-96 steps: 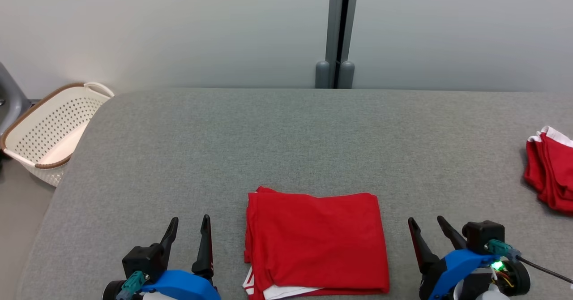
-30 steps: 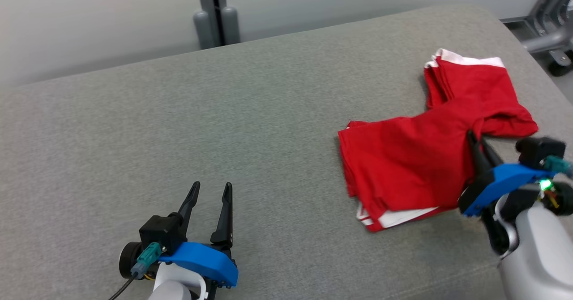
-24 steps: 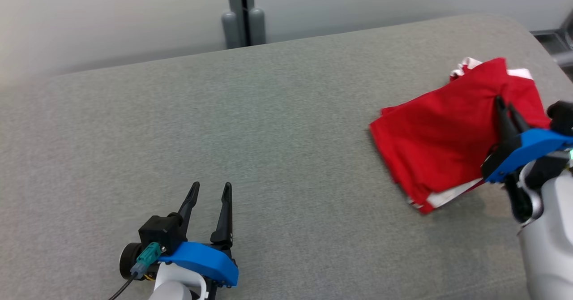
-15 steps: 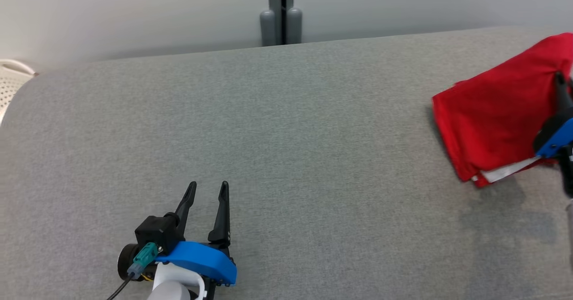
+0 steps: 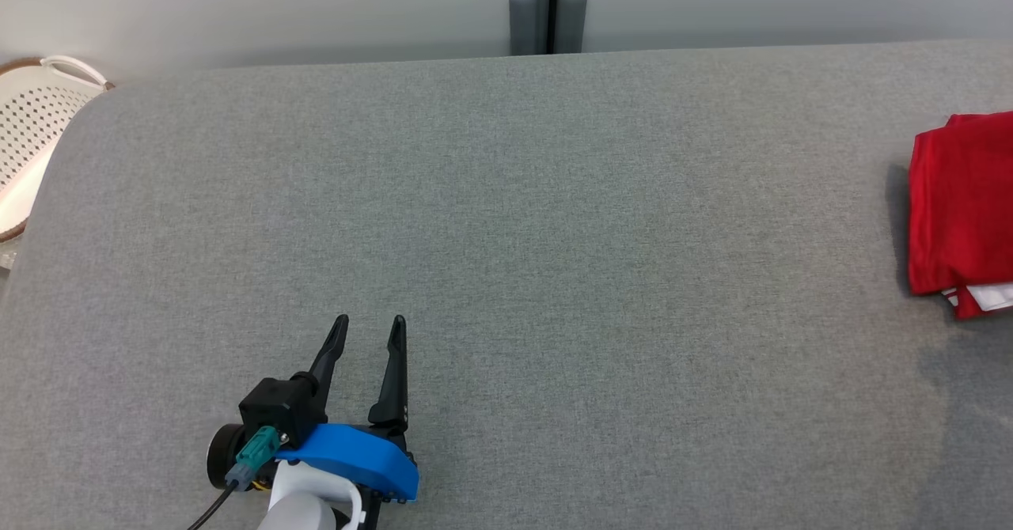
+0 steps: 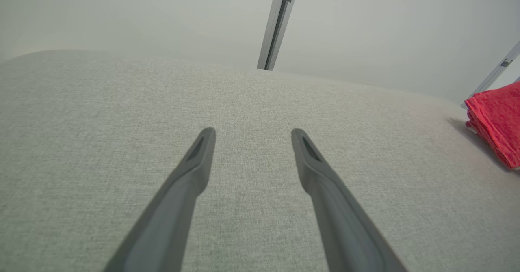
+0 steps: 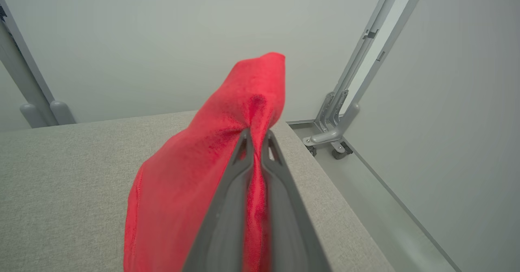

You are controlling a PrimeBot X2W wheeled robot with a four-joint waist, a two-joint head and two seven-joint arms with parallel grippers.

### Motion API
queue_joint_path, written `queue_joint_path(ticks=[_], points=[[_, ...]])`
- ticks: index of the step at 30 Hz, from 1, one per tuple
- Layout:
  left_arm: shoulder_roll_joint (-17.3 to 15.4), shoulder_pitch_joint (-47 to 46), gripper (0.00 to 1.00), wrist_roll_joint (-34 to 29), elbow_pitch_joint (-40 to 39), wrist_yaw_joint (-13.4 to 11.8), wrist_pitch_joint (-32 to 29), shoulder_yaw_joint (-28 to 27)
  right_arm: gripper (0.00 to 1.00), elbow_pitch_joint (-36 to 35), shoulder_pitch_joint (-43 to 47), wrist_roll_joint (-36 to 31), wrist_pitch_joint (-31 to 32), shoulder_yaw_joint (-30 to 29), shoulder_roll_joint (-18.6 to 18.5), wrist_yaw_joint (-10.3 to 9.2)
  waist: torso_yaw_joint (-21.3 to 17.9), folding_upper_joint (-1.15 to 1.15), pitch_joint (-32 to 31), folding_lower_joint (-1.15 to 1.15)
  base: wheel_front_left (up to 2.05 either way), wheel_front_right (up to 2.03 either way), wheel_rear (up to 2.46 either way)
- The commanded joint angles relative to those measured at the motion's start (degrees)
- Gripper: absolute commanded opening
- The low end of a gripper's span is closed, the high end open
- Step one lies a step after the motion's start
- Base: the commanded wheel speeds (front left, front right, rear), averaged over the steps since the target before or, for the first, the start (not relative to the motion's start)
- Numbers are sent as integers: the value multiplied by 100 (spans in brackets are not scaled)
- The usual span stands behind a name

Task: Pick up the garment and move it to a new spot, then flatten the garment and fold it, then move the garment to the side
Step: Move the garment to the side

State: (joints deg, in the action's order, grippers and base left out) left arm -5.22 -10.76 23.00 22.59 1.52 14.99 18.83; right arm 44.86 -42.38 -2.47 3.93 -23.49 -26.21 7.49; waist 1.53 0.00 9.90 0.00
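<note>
Grey woven cloth on the table (image 5: pixel 506 198), matt and finely grained. Soft red knit for the garment (image 5: pixel 957 206), matt, a little fuzzy up close, with a white cloth edge. Smooth dark matt plastic on the fingers of the left gripper (image 5: pixel 369 321) and right gripper (image 7: pixel 256 136). Smooth blue plastic shell (image 5: pixel 356 463), faintly shiny. White perforated plastic basket (image 5: pixel 32 119), brown rim. Grey satin metal post (image 5: pixel 548 0).

Two red garments (image 5: pixel 957 206), one grey table (image 5: pixel 554 198), one white perforated basket (image 5: pixel 32 119). Two grippers: left gripper (image 5: pixel 369 322), right gripper (image 7: pixel 256 133).
</note>
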Motion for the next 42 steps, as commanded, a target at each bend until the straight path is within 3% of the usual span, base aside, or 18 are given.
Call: queue_joint_path(ticks=[1,7,8,9,10,11,13,15,17,29,42], points=[[-33,-76,100,-49,8,12,27,-18,0,29,-137,-166,11,-35,-74,2,40,0,40,0,0,0,0],[-93,-133,100,-93,15,-3,27,-20,0,115,-216,-622,-104,-23,-145,1,90,0,117,0,0,0,0],[-103,-136,100,-97,11,-3,27,-11,16,118,-216,-858,-194,39,-194,0,99,0,130,0,0,0,0],[-104,-135,100,-99,9,-8,27,-5,23,129,-230,-969,-230,29,-188,0,102,0,134,0,0,0,0],[-104,-135,100,-101,7,-16,27,2,22,147,-230,-1099,-239,2,-187,0,104,0,137,0,0,0,0],[-110,-143,100,-101,8,-25,27,15,4,162,-235,-1300,-260,-95,-147,0,105,0,139,0,0,0,0],[-116,-147,100,-91,11,-38,28,22,1,153,-254,-1483,-286,-214,-82,0,97,0,138,0,0,0,0],[-116,-146,100,-80,14,-44,27,28,37,116,-275,-1657,-334,-311,-14,0,83,0,136,0,0,0,0],[-117,-142,100,-70,18,-43,27,36,100,89,-309,-1767,-401,-364,89,0,66,0,125,0,0,0,0],[-110,-27,100,-8,57,-84,27,91,100,184,-334,-1986,-600,-130,355,0,-55,0,-64,0,0,0,0],[-100,92,100,202,61,-145,27,-107,100,436,76,-1378,-1205,825,819,1,-129,0,-624,0,0,0,0]])
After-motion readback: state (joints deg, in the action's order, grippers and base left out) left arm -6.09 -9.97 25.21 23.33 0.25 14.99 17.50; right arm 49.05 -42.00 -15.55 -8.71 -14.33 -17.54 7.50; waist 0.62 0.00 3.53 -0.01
